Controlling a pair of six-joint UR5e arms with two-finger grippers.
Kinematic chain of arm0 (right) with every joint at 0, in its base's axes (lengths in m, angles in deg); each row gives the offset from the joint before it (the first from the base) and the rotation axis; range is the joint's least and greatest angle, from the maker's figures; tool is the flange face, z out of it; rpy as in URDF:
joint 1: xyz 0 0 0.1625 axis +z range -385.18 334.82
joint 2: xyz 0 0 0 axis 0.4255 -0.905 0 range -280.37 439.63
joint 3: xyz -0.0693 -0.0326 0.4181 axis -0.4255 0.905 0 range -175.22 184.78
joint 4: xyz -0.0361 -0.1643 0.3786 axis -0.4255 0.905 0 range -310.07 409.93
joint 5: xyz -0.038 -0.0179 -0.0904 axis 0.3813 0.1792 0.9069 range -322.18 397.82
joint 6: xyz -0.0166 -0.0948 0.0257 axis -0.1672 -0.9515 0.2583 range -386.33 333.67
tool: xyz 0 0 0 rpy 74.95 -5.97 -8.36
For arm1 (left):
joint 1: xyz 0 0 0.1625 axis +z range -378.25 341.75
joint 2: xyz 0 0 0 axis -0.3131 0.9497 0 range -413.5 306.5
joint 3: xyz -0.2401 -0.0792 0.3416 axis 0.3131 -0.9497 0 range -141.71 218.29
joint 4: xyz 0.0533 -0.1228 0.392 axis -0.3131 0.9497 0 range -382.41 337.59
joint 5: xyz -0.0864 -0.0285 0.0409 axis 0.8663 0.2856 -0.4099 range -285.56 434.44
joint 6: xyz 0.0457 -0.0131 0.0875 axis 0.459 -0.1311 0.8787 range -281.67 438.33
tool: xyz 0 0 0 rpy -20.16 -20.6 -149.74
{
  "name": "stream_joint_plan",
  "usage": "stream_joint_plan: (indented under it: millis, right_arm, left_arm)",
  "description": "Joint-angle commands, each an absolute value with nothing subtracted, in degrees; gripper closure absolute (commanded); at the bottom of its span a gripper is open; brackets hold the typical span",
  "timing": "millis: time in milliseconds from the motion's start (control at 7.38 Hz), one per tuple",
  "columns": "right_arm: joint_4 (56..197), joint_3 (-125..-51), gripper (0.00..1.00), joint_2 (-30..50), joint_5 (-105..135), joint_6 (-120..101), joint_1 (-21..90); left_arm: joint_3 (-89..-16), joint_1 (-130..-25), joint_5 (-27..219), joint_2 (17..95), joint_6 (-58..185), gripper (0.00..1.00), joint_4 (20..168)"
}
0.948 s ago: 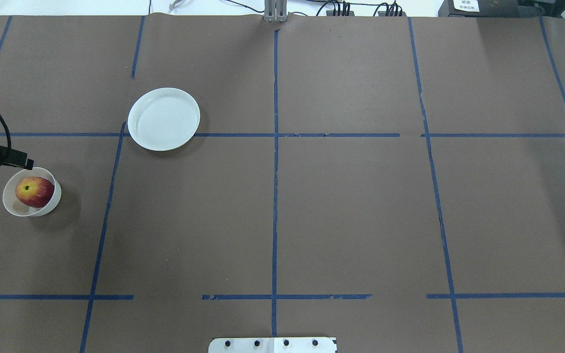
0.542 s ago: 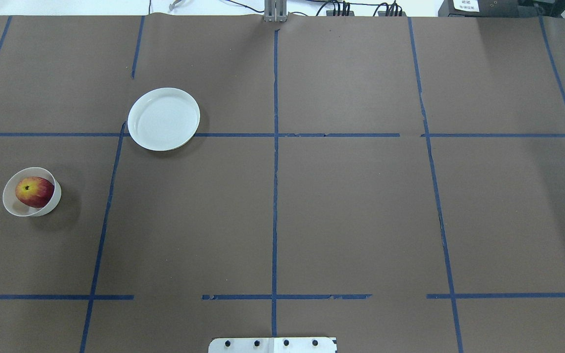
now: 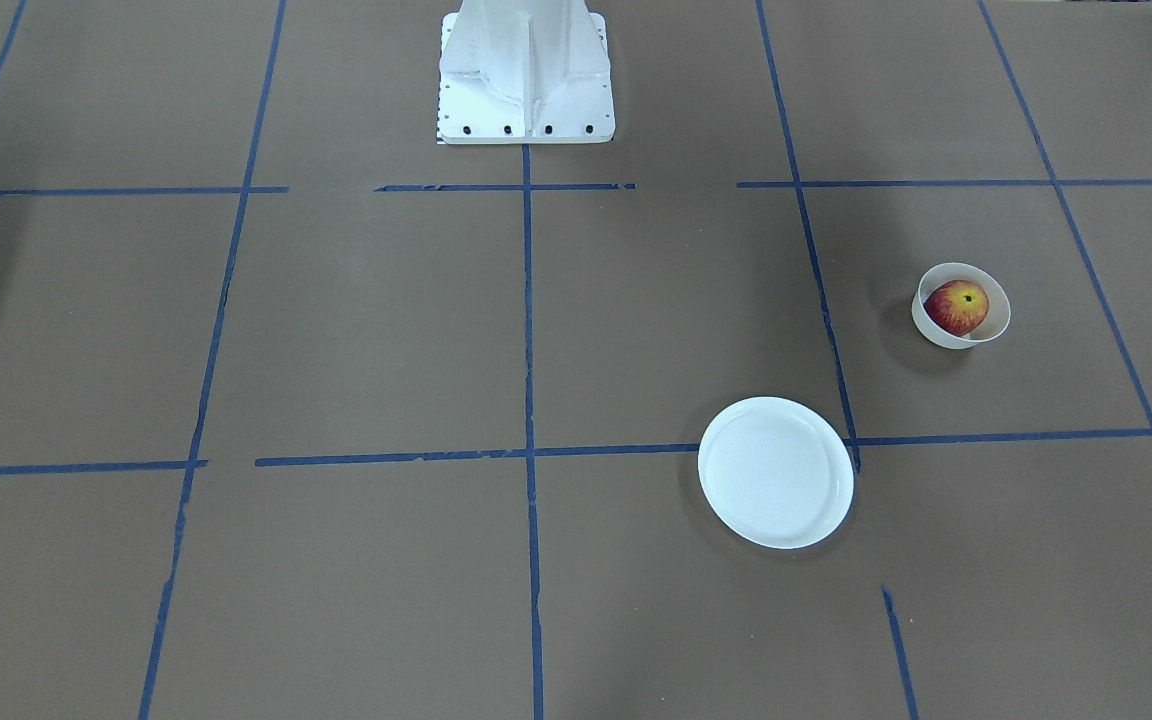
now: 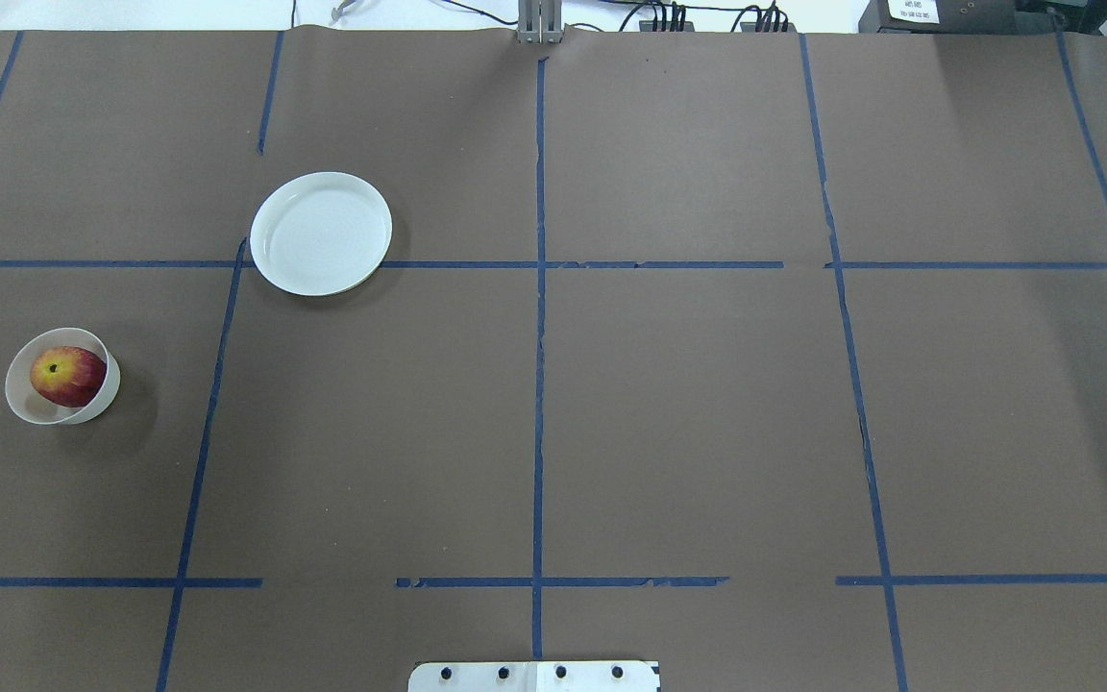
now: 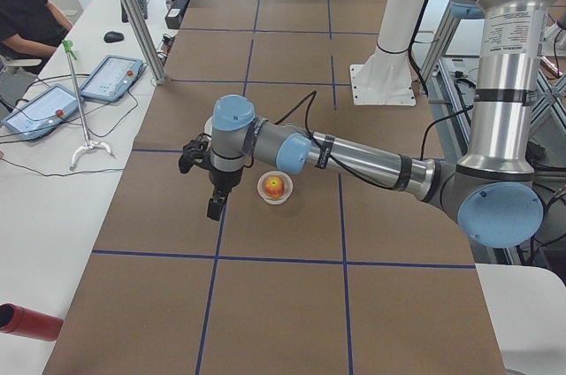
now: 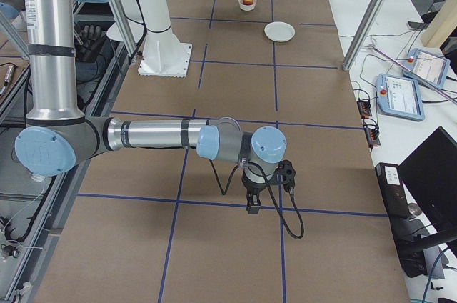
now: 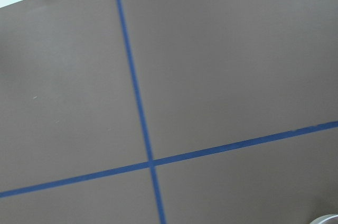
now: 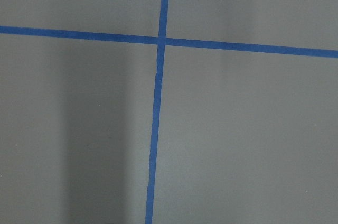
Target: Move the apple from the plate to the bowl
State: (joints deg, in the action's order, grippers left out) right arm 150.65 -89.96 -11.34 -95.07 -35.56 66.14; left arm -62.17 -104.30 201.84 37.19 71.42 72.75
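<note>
On the robot's left side of the table [image 4: 669,404] the apple [image 4: 66,376] lies inside the small bowl [image 4: 19,406], with its yellow patch and dark stem pit turned upward. It fills a good part of the bowl and nothing else is in there with it. The white plate [image 4: 321,234] stands well apart from the bowl, further across the table, on a crossing of the blue tape lines [image 4: 539,384], and it holds nothing.

As I judge it, the main step of the task is done: the apple is off the plate and in the bowl, and nothing holds it. What remains is only to bring the arms away. For this the left arm should rise and pull back without brushing the thin wall of the bowl, which looks light and easy to push.

The left gripper [image 5: 215,207] hangs above the table near the bowl but apart from it, and carries nothing that I can see. If its fingers are spread or closed, I cannot tell from this side angle. The right gripper [image 6: 253,206] hangs over bare table far from both dishes; the state of its fingers I cannot tell either.
</note>
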Motion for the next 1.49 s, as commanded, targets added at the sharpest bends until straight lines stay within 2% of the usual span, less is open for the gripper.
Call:
stream_joint_plan:
  millis: [0,406,1354]
  right_arm:
    - [150.6,-90.0,0.00,-11.3,-95.0,-35.6,66.1]
    - [150.6,-90.0,0.00,-11.3,-95.1,-35.6,66.1]
    - [150.6,-90.0,0.00,-11.3,-95.1,-35.6,66.1]
  left_arm:
    - [-58.1,-107.5,209.4,31.8,72.0,0.00,72.0]
    - [-58.7,-109.1,209.1,28.3,72.1,0.00,71.7]
    - [-59.1,-110.3,209.0,28.8,83.7,0.00,67.5]
